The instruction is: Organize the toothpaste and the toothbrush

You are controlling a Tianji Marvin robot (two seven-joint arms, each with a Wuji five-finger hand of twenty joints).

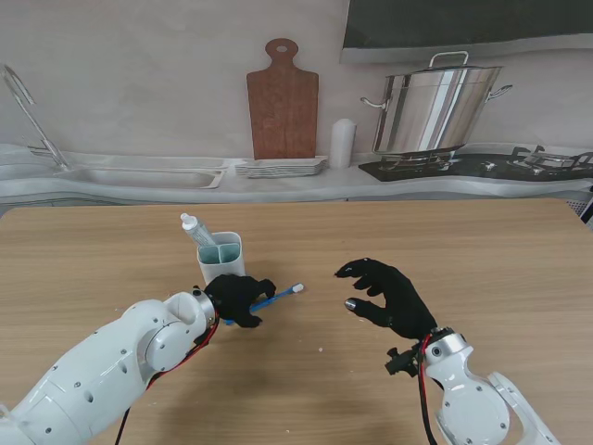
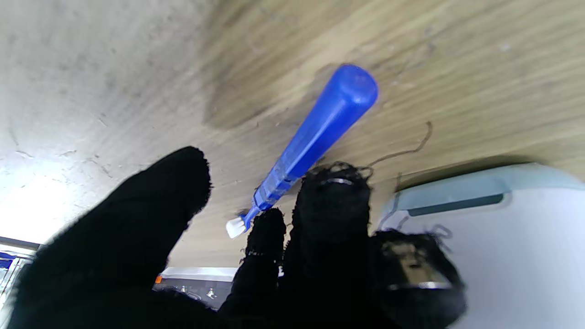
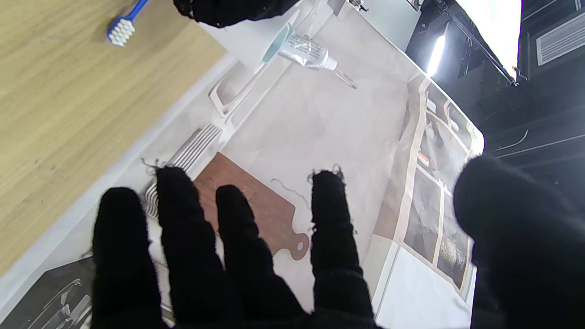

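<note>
A blue toothbrush [image 1: 281,297] with white bristles sticks out to the right from my left hand [image 1: 239,298], which is partly open around its handle just above the table. In the left wrist view the toothbrush [image 2: 320,132] runs between the black-gloved fingers [image 2: 333,205]. A white two-slot holder [image 1: 222,260] stands right behind that hand, with a white toothpaste tube [image 1: 196,228] leaning out of its far-left slot. My right hand [image 1: 384,297] hovers open to the right, fingers spread and holding nothing. Its wrist view shows the brush head [image 3: 121,31] and the toothpaste tube [image 3: 304,48].
The wooden table [image 1: 482,250] runs wide on both sides. Behind its far edge hangs a printed kitchen backdrop with a cutting board [image 1: 283,100], a steel pot [image 1: 435,107] and a sink [image 1: 139,174].
</note>
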